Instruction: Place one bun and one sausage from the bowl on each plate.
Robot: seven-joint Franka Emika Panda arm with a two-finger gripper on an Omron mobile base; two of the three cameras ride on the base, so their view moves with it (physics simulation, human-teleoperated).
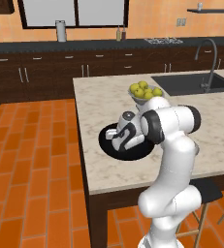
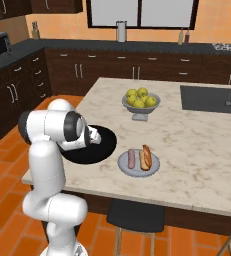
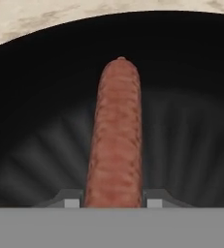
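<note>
Second sausage (image 3: 115, 140) is pinched between the fingertips (image 3: 70, 197) of the gripper (image 3: 113, 199), low inside the bowl (image 3: 191, 97). Grey plate (image 2: 154, 169), at the bowl's 3 o'clock, is already served. A straight lift is called for next, then carry to the other plate.

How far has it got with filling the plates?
One plate already carries a sausage and a bun. The gripper is down in the black bowl, jaws shut on another sausage. The second plate's serving is left; I can't see that plate.
</note>
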